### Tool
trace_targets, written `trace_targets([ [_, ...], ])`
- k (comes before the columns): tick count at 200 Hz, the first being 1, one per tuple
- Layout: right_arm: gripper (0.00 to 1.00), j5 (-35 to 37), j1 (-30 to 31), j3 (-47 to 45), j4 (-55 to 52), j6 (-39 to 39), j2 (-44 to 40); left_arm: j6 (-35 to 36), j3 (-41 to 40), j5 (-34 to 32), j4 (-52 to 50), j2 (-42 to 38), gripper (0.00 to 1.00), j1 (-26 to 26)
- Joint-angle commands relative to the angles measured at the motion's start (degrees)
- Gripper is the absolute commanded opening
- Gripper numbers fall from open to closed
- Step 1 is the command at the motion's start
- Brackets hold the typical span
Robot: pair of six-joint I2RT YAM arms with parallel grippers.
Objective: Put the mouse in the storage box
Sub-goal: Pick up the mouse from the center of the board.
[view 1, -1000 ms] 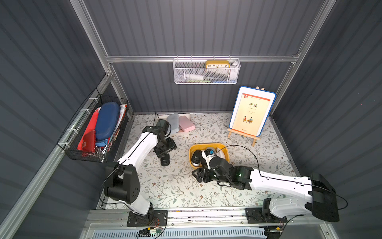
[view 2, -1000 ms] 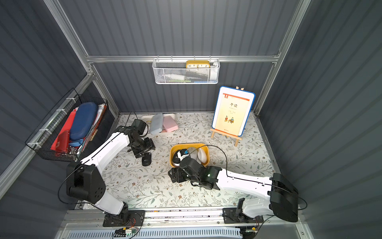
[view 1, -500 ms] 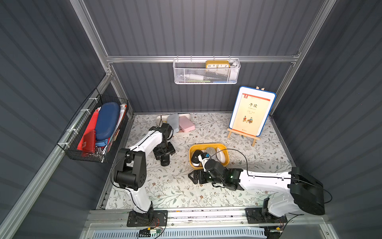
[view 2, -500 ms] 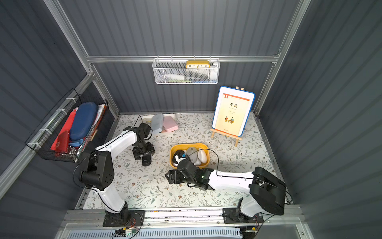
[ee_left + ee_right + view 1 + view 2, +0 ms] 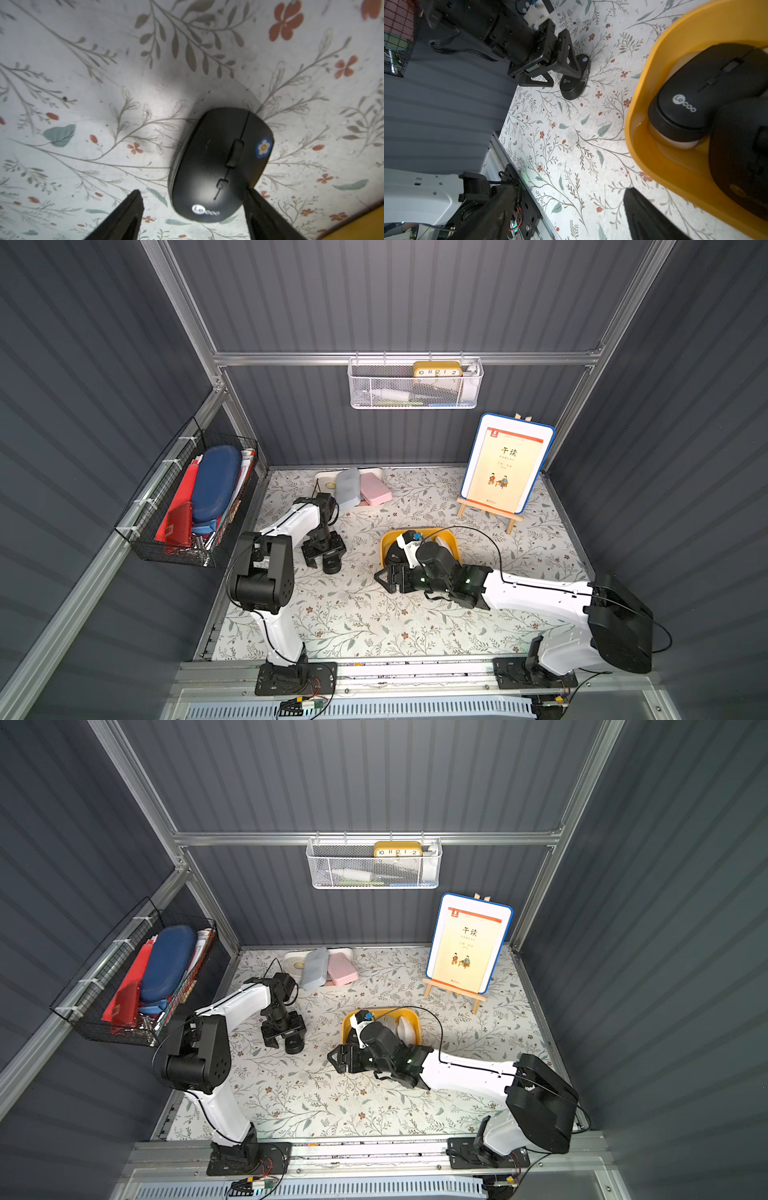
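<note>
Grasping is pending: left end effector [image 5: 322, 558], jaws apart, holding nothing, straddles the mouse [image 5: 218, 166] on the table [image 5: 353, 614], left of the box [image 5: 636, 104]. Next: close, lift, carry right. Right end effector [image 5: 386, 578] spread, empty.

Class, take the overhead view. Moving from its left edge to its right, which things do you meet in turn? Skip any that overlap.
black wire basket → black mouse on the table → yellow storage box → book on the easel
</note>
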Motion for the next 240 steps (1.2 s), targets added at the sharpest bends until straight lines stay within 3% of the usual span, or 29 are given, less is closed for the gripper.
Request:
trace_targets([
  [1, 0.87, 0.71, 0.07, 0.88, -2.65, -1.96, -1.42, 2.65, -1.69, 3.82, 0.56, 0.91, 0.79, 0.09],
  [52, 0.87, 0.38, 0.07, 0.78, -3.3, -1.72, -1.03, 7.03, -2.4, 4.63, 1.3, -1.23, 0.79, 0.02],
  [138, 0.86, 1.53, 0.07, 0.65, -4.41, -2.84, -2.2, 5.19, -1.01, 3.53, 4.42, 4.72, 0.78, -0.13],
  [215, 0.85, 4.9, 0.07, -1.25, -9.32, -4.52, -5.77, 6.26, -0.67, 5.8, 5.98, 5.74, 0.58, -0.21],
  [240, 0.85, 7.32, -0.02, -1.42, -11.56, -4.97, -6.96, 5.25, -1.38, 6.39, 6.43, 3.19, 0.56, -1.2],
])
